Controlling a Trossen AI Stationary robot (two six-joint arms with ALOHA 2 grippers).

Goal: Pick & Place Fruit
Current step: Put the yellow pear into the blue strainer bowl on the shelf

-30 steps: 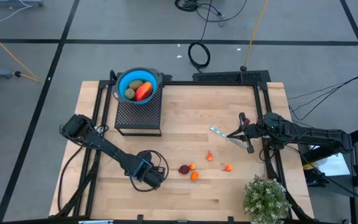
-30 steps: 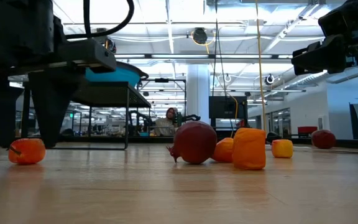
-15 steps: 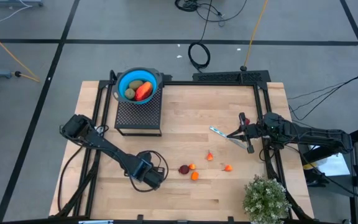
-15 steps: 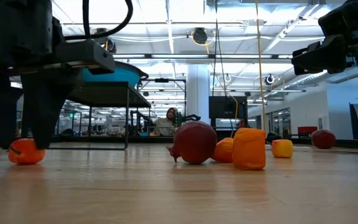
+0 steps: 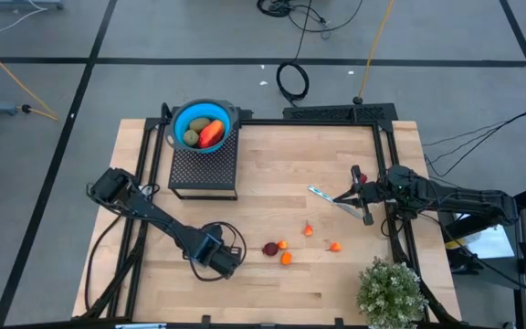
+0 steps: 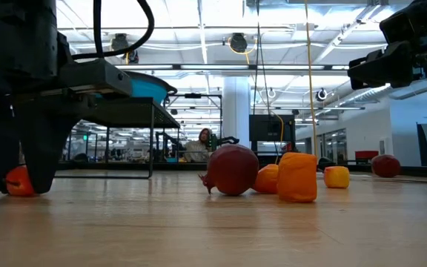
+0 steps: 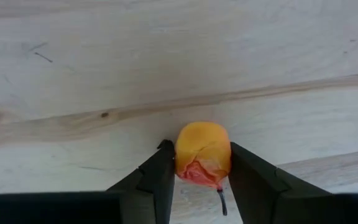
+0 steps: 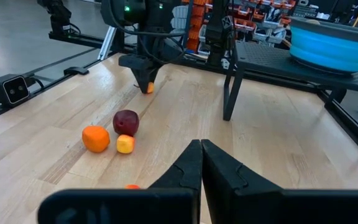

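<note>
A pick is in hand: the left claw (image 7: 199,180) is set down on the worktop (image 5: 336,183), its fingers (image 7: 160,180) closing on a small orange fruit (image 7: 202,152); full clamping cannot be confirmed. A firm grip and lift are called for next. The blue bowl (image 5: 183,119) already holds three fruits. The right claw (image 8: 201,163) is clenched, empty.

The left arm reaches from the table's left edge toward the near middle, bent at the elbow, its wrist pointing straight down. The left gripper (image 7: 199,186) stands low over the tabletop, its two dark fingers (image 7: 158,180) set close on either side of a small orange fruit (image 7: 202,151), touching or nearly touching it. The right arm stretches in from the right edge, lying low and level, and the right gripper (image 8: 201,163) points toward the middle with its fingers pressed together, holding nothing
</note>
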